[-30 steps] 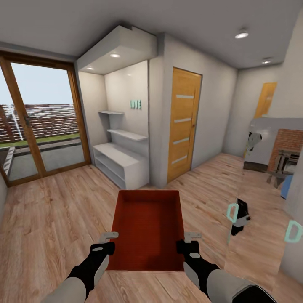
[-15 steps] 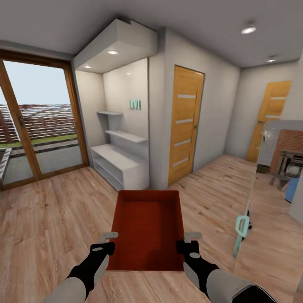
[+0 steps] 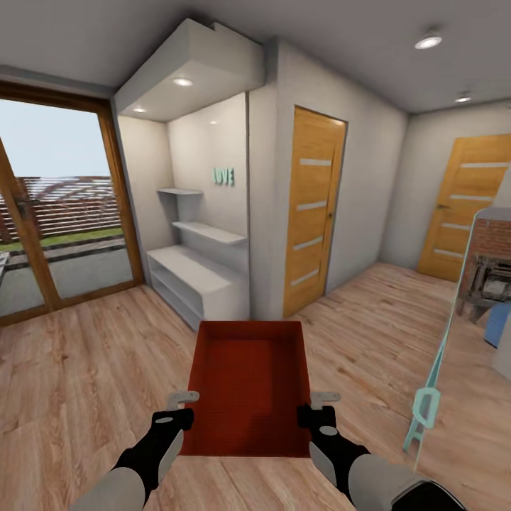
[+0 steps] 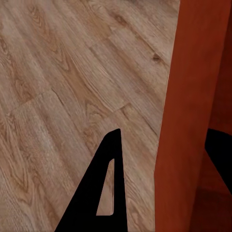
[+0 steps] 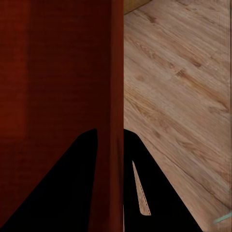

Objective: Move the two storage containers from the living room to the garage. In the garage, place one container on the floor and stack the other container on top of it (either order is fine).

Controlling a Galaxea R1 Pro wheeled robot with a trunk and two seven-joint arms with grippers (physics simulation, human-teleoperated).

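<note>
One orange-red open-top storage container (image 3: 248, 387) hangs level in front of me above the light wood plank floor (image 3: 85, 369) of the living room. My left gripper (image 3: 186, 401) is shut on its left wall near the close corner, and my right gripper (image 3: 319, 403) is shut on its right wall. In the left wrist view the thin wall (image 4: 193, 111) stands between the two dark fingers (image 4: 104, 193). In the right wrist view the wall (image 5: 108, 72) stands between the fingers (image 5: 72, 183). The bin is empty. The second container and the garage are out of view.
Ahead stand a white shelf niche (image 3: 199, 277) and a wooden door with glass slits (image 3: 312, 213). A second such door (image 3: 468, 213) is far right. A glazed patio door (image 3: 57, 213) is at left. A glass panel with a teal handle (image 3: 426, 411) stands close at right, brick fireplace (image 3: 497, 238) beyond.
The whole view has shifted: the niche and doors have grown and slid, and the glass panel has moved toward the lower right. The container and both grippers keep their place in the picture.
</note>
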